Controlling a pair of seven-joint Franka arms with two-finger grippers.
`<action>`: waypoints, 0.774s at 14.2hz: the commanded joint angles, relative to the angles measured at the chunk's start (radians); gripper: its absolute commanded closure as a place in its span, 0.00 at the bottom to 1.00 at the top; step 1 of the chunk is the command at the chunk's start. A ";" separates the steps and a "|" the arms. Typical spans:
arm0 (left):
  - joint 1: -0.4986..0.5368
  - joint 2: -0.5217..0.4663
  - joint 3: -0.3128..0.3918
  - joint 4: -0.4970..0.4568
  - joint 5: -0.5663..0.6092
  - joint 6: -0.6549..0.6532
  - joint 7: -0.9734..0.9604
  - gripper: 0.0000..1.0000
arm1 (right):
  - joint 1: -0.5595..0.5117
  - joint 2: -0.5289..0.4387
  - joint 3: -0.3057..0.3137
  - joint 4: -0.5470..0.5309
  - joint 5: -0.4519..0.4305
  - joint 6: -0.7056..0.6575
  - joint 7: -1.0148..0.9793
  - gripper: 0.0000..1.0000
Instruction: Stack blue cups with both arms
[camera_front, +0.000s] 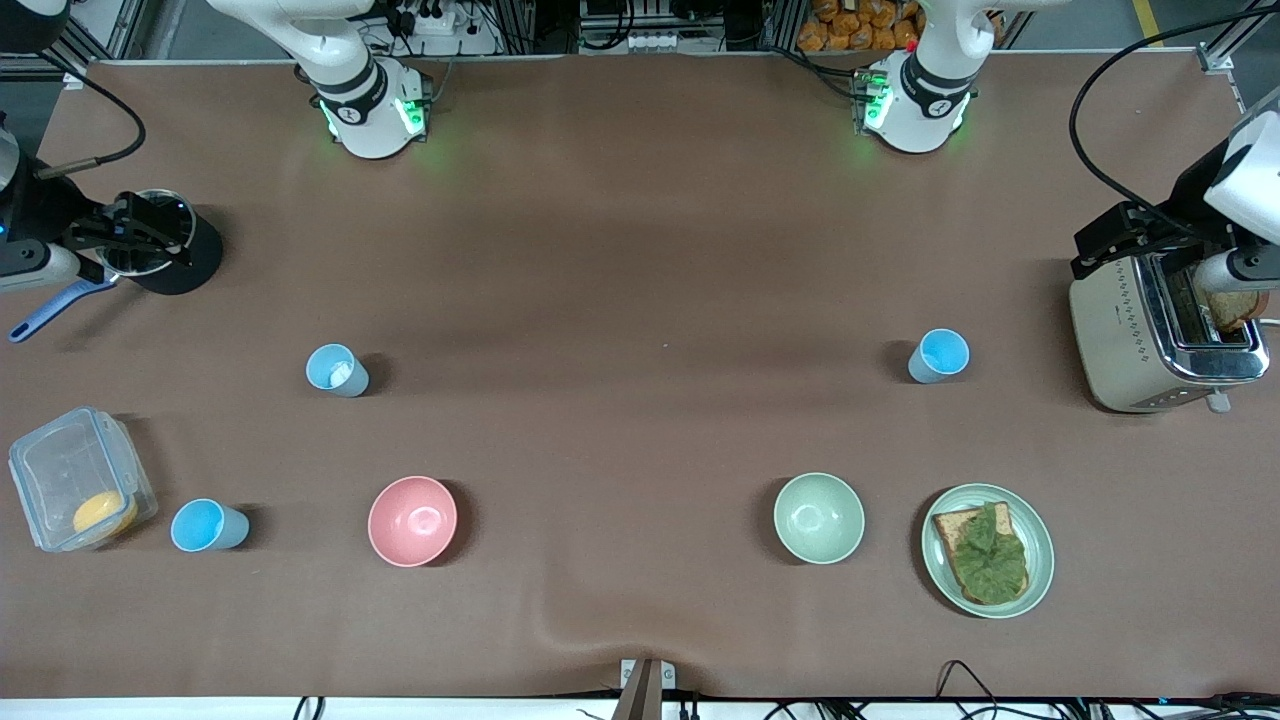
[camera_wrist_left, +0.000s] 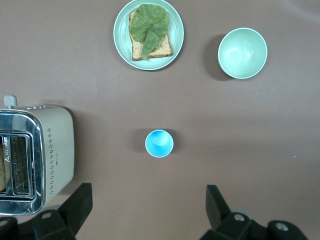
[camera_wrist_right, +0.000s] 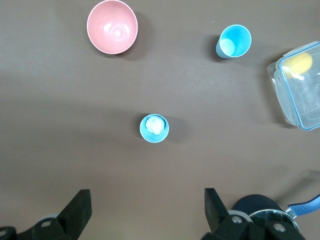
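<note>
The left gripper (camera_wrist_left: 146, 210) hangs high above the table (camera_front: 640, 250), over its left-arm end, its fingers (camera_wrist_left: 75, 207) spread wide, pointing straight down. The right gripper (camera_wrist_right: 146, 210) hangs high over the table's right-arm end, likewise spread and pointing down. Neither holds anything.

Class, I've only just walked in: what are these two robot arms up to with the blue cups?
Nothing is stacked yet. Three blue cups stand apart: one near the toaster, one with something white inside, one beside the clear container. The left end effector hangs open over the first cup, the right end effector open over the second. Neither holds anything.
</note>
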 joint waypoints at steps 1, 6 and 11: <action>0.010 0.009 -0.001 0.020 -0.011 -0.023 -0.011 0.00 | -0.021 0.012 0.016 0.019 -0.016 -0.017 0.013 0.00; 0.013 0.011 -0.002 0.025 -0.011 -0.023 -0.017 0.00 | -0.018 0.014 0.016 0.019 -0.016 -0.021 0.013 0.00; 0.028 0.032 -0.001 0.023 -0.009 -0.023 -0.011 0.00 | -0.025 0.015 0.015 0.019 -0.014 -0.024 0.007 0.00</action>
